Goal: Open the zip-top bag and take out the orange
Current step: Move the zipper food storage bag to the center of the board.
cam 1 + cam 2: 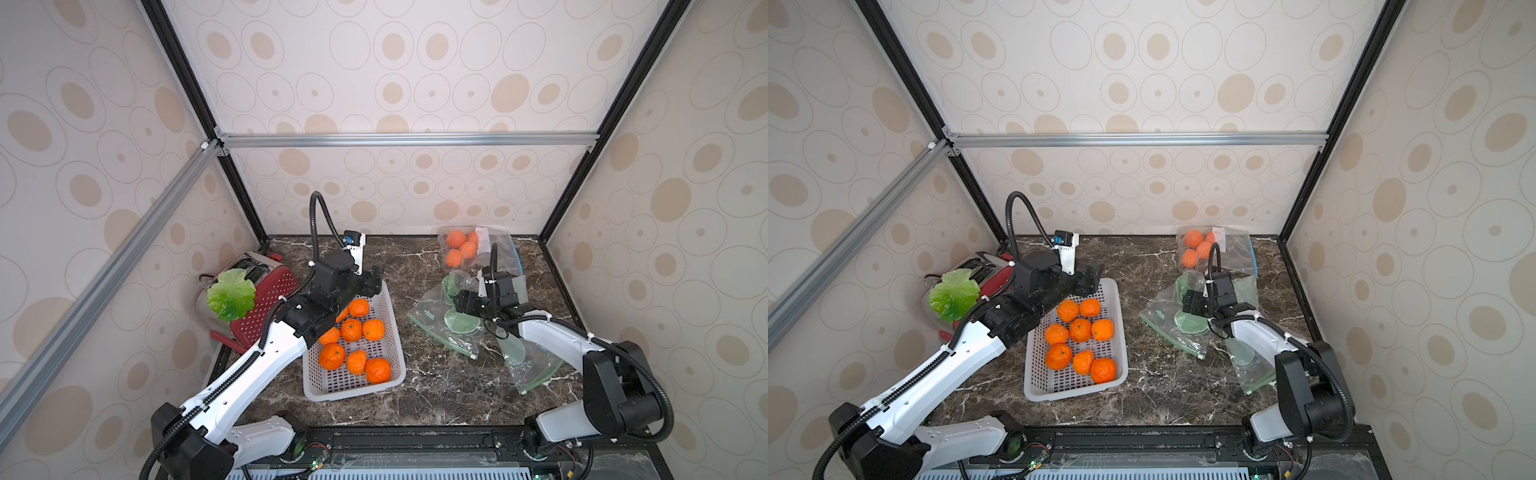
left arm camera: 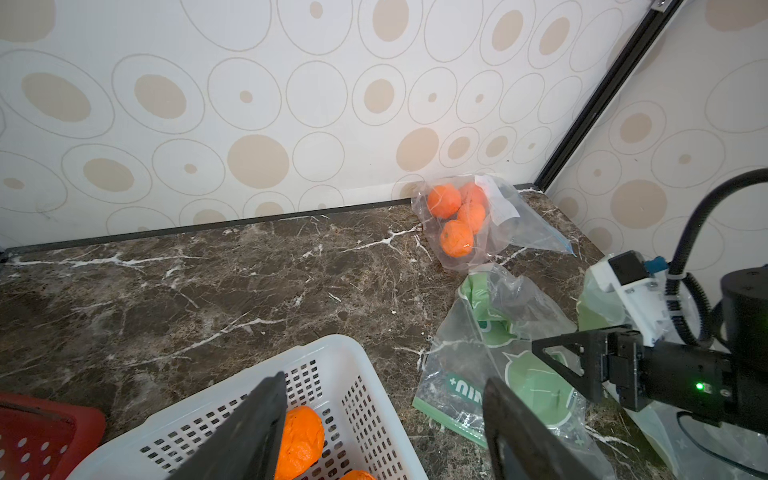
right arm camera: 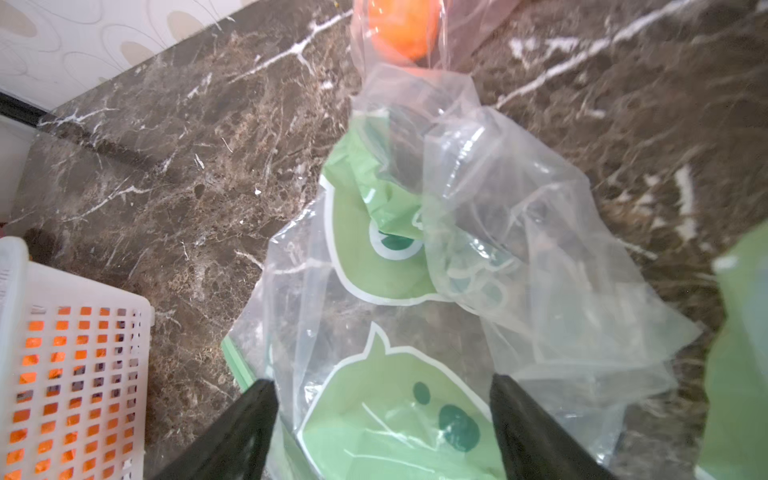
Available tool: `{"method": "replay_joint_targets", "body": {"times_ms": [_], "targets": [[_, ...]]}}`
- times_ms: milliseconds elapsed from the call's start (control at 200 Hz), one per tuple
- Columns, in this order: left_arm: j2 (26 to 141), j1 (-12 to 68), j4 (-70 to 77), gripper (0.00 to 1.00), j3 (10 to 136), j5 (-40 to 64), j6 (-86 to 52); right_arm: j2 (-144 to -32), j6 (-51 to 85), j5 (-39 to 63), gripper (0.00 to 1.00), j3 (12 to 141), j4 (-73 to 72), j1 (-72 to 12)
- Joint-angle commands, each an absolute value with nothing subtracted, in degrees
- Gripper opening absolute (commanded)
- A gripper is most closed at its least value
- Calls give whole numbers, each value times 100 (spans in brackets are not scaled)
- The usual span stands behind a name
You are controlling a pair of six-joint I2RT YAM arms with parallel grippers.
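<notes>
White letters "NIU+" stand upside down on the green-printed bag.

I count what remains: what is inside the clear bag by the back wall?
Four oranges are seen inside the clear bag; a white label hides a part behind it.

Looks like a robot lab cell dressed up as a kitchen: wallpapered panels in an aluminium frame, marble-look countertop, red toaster by its left edge, robot arms on a front rail.
</notes>
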State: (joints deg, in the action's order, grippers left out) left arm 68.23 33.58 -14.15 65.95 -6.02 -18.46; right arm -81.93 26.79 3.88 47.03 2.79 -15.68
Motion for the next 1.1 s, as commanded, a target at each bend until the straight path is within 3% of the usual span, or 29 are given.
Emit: {"method": "replay_joint_targets", "body": {"times_ms": [0, 240, 581, 911, 1036, 1092], "targets": [[6862, 3323, -1490, 75, 6877, -443, -1951, -8062, 2669, -31, 90, 4932, 419, -1205], [7000, 3325, -1714, 75, 6986, -339, -1892, -9046, 3007, -513, 93, 6091, 1140, -189], [7252, 3327, -1278, 75, 6779, -26, -1959, -10865, 4182, 343, 96, 7631, 908, 395], [7017, 3323, -1260, 73, 6591, -112, -1841, -11967, 5491, 920, 97, 8323, 153, 789], [6955, 3322, -1283, 73, 6587, -166, -1811, -12410, 5949, 1150, 93, 8711, -66, 824], [6935, 3325, -1286, 73, 6582, -158, -1819, -12610, 6079, 1323, 86, 8918, -163, 831]]}}
